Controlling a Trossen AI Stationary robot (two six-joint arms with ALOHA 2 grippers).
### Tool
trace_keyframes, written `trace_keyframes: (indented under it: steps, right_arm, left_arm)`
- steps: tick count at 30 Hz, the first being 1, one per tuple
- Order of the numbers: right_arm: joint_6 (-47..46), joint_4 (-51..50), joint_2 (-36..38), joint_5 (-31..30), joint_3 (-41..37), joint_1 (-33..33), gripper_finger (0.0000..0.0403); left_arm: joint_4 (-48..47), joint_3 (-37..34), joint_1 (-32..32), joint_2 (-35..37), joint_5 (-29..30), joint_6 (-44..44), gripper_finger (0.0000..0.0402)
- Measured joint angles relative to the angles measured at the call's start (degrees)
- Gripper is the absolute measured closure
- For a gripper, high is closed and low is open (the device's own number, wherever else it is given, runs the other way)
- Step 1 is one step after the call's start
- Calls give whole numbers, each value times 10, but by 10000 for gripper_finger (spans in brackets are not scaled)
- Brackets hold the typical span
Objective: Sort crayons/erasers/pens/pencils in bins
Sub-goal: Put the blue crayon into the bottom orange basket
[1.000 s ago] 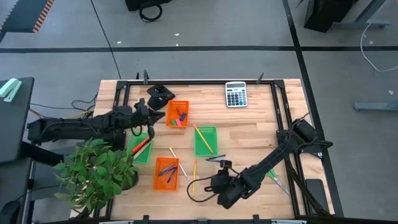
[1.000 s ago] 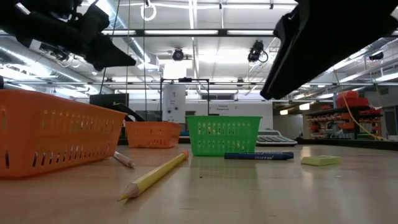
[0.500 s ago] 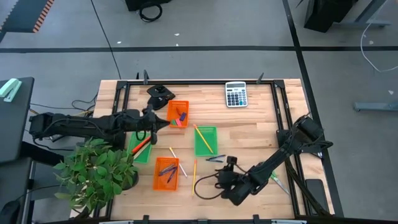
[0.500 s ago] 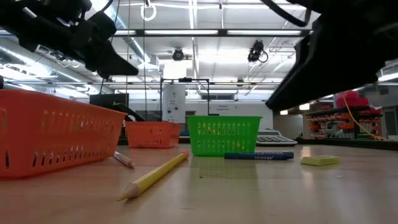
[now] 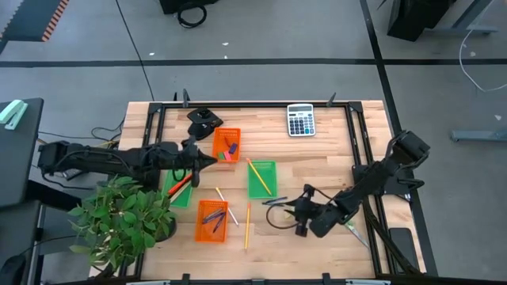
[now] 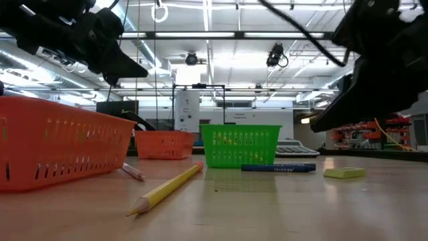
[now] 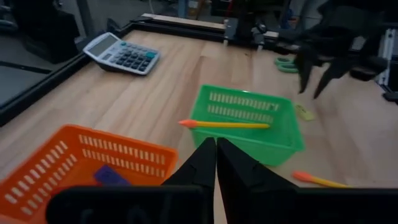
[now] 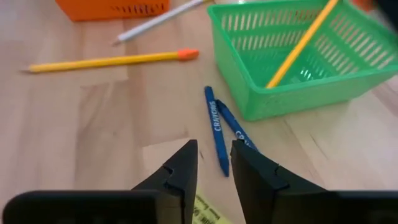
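Two blue crayons (image 8: 219,127) lie crossed on the bench (image 5: 333,170) beside the green bin (image 8: 298,53). Right claw (image 8: 211,165) hovers above them, slightly parted, empty. Best lower over one stick's middle, squarely across it. Left claw (image 7: 215,163) pinched closed, empty, near the orange bin (image 5: 226,145).

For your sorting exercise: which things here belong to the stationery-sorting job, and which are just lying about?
Belong to the job:
orange bins
green bins
yellow pencil
blue crayons
yellow eraser

Just lying about:
calculator
potted plant
green scissors
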State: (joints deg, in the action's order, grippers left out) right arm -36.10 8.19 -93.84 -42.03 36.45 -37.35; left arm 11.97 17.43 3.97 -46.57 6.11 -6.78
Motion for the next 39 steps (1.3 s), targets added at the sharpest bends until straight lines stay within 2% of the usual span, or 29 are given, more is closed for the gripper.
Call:
trace_keyframes:
  steps: [5, 14, 20, 25, 34, 39]
  right_arm:
    - [41, 11, -34, 60, 5, 39, 290]
    - [93, 29, -57, 68, 5, 72, 300]
    - [88, 50, -57, 115, 5, 85, 309]
    - [70, 55, -57, 120, 3, 84, 313]
    - [43, 99, -57, 123, -31, 84, 313]
    - [29, 107, -56, 127, -48, 83, 320]
  left_arm:
    - [1, 0, -23, 0, 0, -3, 388]
    - [5, 0, -35, 0, 12, 16, 378]
    - [5, 0, -34, 0, 17, 19, 385]
    - [5, 0, -34, 0, 17, 29, 388]
    - [9, 0, -34, 0, 17, 37, 371]
    - [10, 0, -34, 0, 17, 45, 377]
